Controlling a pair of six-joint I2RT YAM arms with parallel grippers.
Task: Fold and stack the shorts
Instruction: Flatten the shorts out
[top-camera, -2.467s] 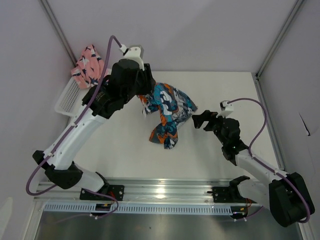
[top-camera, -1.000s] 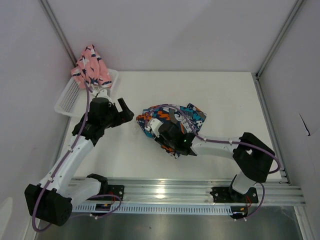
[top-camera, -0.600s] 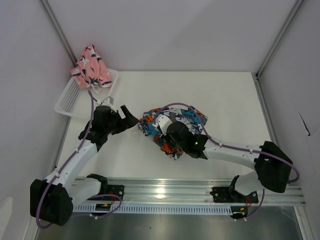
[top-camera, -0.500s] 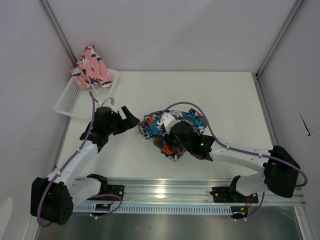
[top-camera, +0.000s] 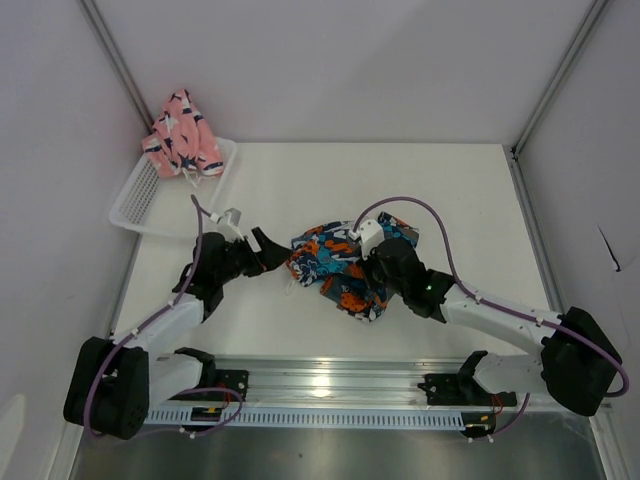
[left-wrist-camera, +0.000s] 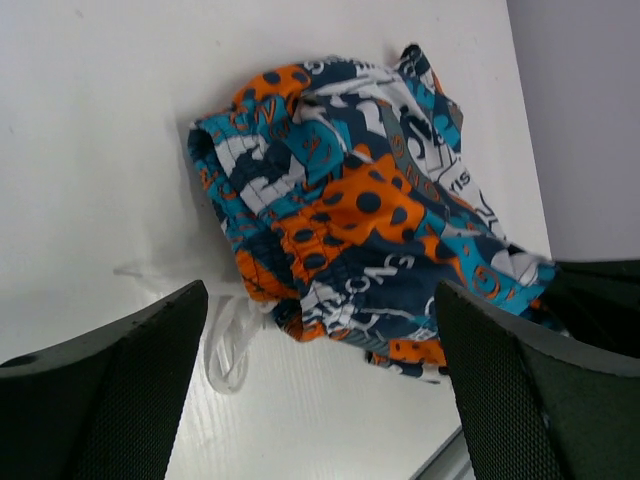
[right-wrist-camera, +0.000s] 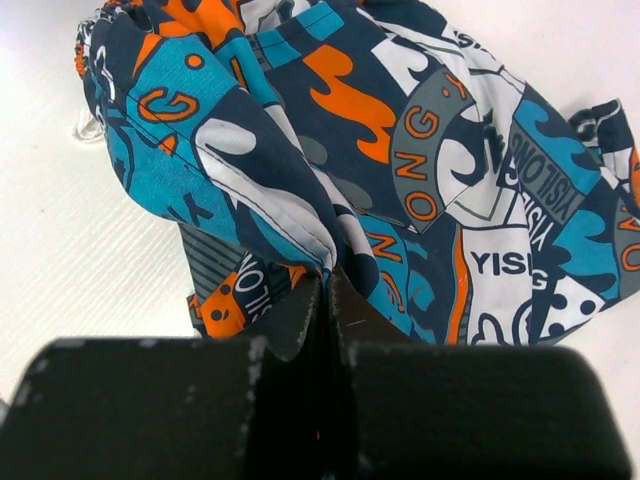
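The printed shorts (top-camera: 335, 268) lie crumpled mid-table, in blue, orange, white and grey. My right gripper (top-camera: 374, 283) sits on their right side, and in the right wrist view it (right-wrist-camera: 328, 282) is shut on a fold of the printed shorts (right-wrist-camera: 400, 150). My left gripper (top-camera: 272, 253) is open just left of the heap. In the left wrist view its fingers (left-wrist-camera: 110, 390) stand wide apart with the printed shorts (left-wrist-camera: 360, 210) ahead of them and a white drawstring (left-wrist-camera: 228, 345) between them. The pink shorts (top-camera: 180, 135) lie bunched at the basket's far end.
The white mesh basket (top-camera: 145, 200) stands at the table's back left, against the left wall. A metal rail (top-camera: 330, 385) runs along the near edge by the arm bases. Frame posts rise at the back left and back right.
My right arm has drawn back to the right, its gripper closing on the printed shorts and dragging them slightly right. My left arm has lowered and moved up to the heap's left edge.
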